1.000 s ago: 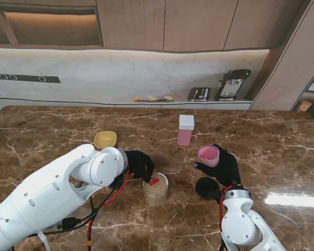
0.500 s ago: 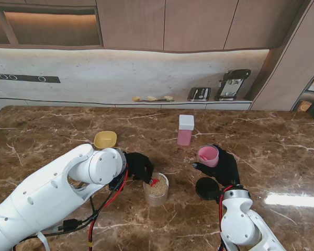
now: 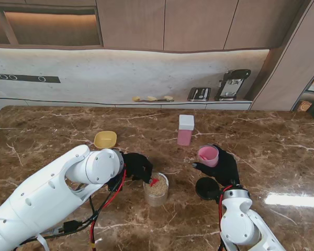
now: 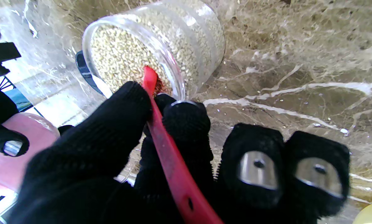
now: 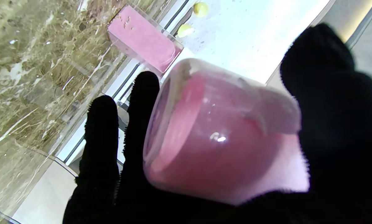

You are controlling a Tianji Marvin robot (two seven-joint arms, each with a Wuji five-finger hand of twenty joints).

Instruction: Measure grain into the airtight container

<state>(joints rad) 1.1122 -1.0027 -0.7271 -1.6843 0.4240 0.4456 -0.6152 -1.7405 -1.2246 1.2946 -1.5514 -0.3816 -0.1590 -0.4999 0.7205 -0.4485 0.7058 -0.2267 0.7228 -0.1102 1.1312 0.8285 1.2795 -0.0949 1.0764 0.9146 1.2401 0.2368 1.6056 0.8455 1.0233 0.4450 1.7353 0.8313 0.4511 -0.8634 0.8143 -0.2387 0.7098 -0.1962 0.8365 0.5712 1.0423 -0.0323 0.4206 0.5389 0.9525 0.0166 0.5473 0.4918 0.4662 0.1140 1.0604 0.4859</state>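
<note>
Stand view shows the marble surface [image 3: 52, 130], where the left robot hand [image 3: 137, 166] pinches a red scoop [image 3: 154, 181] dipped into the grain jar [image 3: 156, 189]. Right of it, the right robot hand [image 3: 222, 166] grips a pink container [image 3: 208, 155].

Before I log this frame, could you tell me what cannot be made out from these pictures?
- Bowl of the red scoop: buried in the grain of the clear jar, left wrist view.
- Whether the pink cup holds any grain: mouth turned away and blurred in the right wrist view, too small in the stand view.
- Red scoop's handle end: cut off by the left wrist view's edge.
</note>
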